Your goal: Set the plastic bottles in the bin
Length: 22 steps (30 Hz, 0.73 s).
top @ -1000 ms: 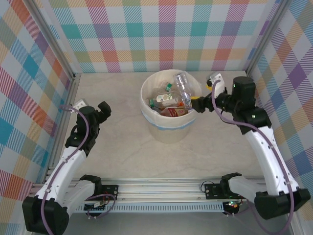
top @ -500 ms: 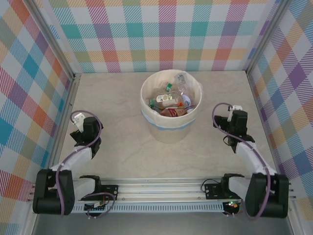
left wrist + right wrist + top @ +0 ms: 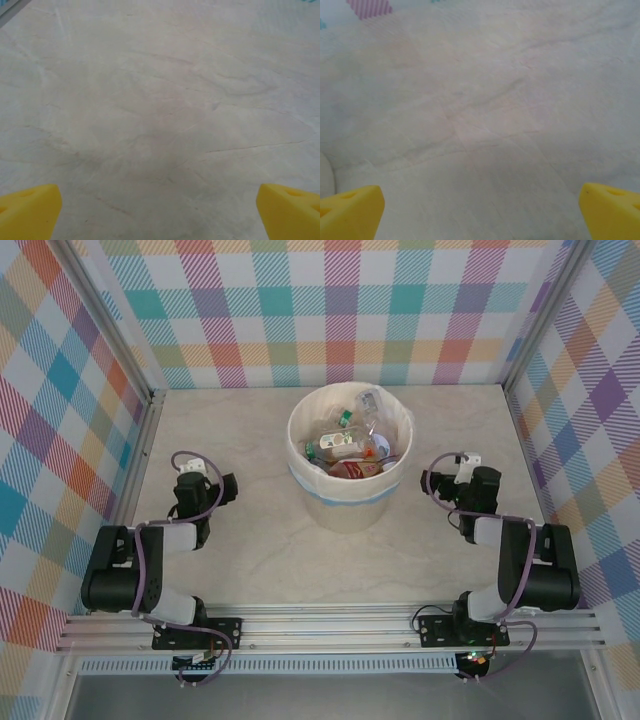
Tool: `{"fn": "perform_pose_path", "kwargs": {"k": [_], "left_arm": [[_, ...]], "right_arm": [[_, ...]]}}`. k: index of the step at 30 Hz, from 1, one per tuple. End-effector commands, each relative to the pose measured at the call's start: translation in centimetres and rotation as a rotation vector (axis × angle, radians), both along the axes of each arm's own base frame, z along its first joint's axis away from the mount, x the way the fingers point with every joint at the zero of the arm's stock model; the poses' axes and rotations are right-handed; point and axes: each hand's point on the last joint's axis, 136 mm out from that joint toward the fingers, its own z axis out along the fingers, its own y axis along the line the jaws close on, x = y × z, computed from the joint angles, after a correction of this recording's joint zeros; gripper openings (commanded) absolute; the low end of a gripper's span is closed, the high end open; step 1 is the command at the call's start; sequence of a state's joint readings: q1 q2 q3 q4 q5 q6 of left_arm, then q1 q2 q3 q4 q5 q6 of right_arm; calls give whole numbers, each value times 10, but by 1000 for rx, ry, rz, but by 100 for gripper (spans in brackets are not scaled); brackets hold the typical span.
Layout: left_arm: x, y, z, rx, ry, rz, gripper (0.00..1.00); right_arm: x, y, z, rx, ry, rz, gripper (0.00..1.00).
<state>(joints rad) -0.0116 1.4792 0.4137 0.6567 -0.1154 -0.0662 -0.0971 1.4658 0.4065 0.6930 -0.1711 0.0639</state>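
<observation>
The bin (image 3: pixel 343 508), a round white bucket with a cream liner and a light blue band, stands at the table's middle back. Several plastic bottles (image 3: pixel 344 444) lie piled inside it, with red, orange and green caps and labels showing. My left gripper (image 3: pixel 224 488) rests low over the table left of the bin, open, its yellow fingertips (image 3: pixel 27 210) wide apart over bare table. My right gripper (image 3: pixel 431 483) sits low to the right of the bin, also open, its yellow fingertips (image 3: pixel 610 210) spread with nothing between them.
The marble-look table (image 3: pixel 260 550) is walled by plaid panels (image 3: pixel 340 310) on three sides. Metal posts stand at the back corners, and a rail (image 3: pixel 330 625) runs along the near edge. Both arms are folded down close to their bases.
The right arm has pulled back from the bin's rim and folded down; the clear bottle it held there now lies in the bin. The left arm has also folded down lower.
</observation>
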Motion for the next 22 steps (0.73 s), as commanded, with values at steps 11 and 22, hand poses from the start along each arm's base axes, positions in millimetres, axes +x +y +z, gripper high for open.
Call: {"fn": "perform_pose_path", "kwargs": {"k": [11, 22], "left_arm": [[9, -3, 7, 109, -93, 54, 100], [8, -3, 8, 108, -100, 51, 100]], "right_arm": [[15, 15, 5, -107, -78, 2, 100], [15, 16, 4, -107, -76, 3, 100]]}}
